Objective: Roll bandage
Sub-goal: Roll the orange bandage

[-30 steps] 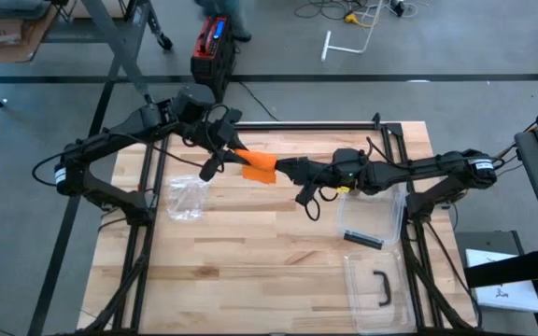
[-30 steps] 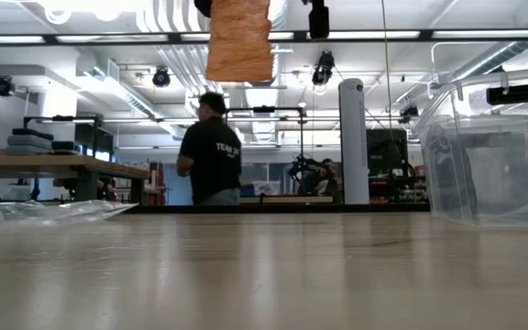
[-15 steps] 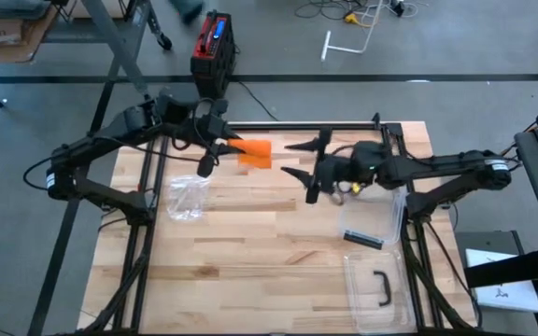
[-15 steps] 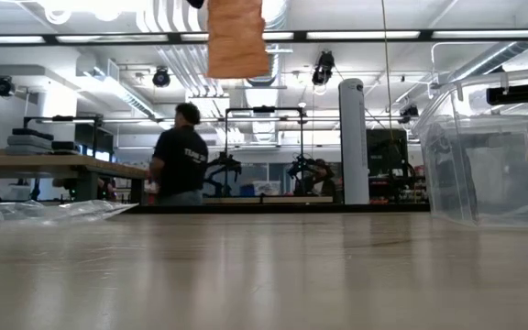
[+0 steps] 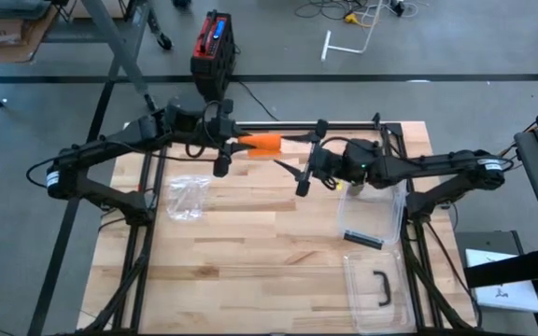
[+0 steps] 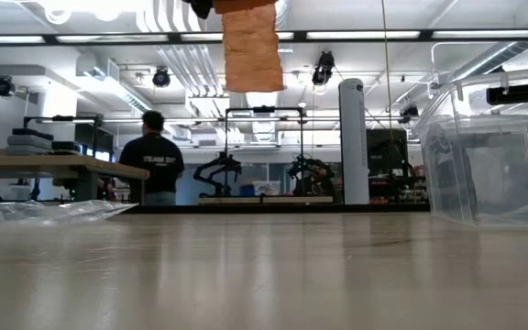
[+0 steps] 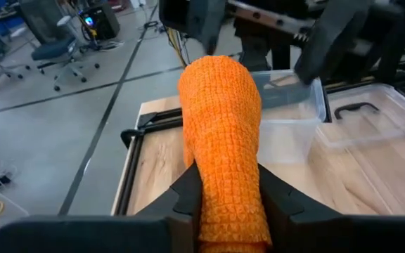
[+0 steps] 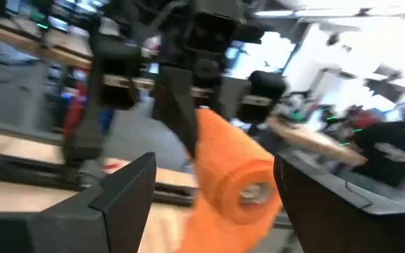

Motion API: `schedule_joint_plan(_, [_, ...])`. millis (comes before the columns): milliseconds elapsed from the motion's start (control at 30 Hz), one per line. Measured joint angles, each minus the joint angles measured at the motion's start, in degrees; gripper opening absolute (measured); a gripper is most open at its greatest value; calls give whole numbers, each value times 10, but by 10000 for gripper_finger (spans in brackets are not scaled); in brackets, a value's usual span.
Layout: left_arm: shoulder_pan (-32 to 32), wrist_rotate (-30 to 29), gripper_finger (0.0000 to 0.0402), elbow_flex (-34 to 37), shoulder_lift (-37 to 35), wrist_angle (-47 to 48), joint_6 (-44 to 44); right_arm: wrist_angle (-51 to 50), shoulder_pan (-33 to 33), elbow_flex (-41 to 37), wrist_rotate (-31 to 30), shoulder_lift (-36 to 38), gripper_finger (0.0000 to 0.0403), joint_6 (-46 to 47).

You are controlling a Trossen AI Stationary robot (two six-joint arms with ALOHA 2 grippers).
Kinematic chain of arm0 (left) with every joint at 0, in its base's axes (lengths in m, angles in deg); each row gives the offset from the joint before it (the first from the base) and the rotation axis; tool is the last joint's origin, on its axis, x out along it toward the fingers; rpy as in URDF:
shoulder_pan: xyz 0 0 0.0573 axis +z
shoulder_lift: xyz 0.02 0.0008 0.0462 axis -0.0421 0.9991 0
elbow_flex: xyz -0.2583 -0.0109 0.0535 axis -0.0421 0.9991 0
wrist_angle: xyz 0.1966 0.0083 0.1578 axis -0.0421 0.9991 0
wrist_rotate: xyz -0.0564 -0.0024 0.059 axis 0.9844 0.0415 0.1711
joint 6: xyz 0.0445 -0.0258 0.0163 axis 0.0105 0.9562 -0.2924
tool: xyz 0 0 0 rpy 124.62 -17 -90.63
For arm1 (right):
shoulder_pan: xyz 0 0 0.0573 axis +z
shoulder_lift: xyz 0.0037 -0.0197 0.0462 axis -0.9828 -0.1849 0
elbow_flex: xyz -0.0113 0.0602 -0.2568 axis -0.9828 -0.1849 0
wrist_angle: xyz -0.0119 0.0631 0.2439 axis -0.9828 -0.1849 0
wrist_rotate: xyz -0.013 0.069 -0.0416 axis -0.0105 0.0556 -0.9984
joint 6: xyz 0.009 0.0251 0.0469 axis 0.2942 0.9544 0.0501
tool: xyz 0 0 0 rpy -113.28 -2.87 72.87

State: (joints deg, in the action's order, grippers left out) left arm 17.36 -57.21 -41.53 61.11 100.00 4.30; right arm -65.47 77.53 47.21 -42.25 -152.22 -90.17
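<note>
The pale wooden slatted table (image 5: 250,243) fills the middle of the high view, with a clear plastic bin (image 5: 374,217) at its right edge and a crumpled clear plastic bag (image 5: 186,198) at centre left. Above the table's upper edge, the left gripper (image 7: 227,193) pinches the orange woven elastic bandage (image 5: 264,143), partly rolled and held in the air just above centre frame. The right gripper (image 5: 308,155) sits just right of it, fingers spread wide and empty, facing the roll's end. To roll well, I judge the right fingers should close squarely on the roll's free end, on its axis, while the left grip holds steady, so the layers stay aligned and taut and do not telescope.
</note>
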Motion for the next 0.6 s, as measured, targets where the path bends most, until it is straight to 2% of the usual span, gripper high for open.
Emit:
schedule_joint_plan(233, [-2, -1, 69, 0, 0, 6, 10, 24, -15, 8, -73, -34, 264, -80])
schedule_joint_plan(500, [-1, -11, 66, 0, -3, 17, 16, 19, -18, 16, -146, -17, 231, -165])
schedule_joint_plan(600, [-3, 4, 64, 0, -7, 28, 18, 6, -19, 16, -163, -6, 221, -161])
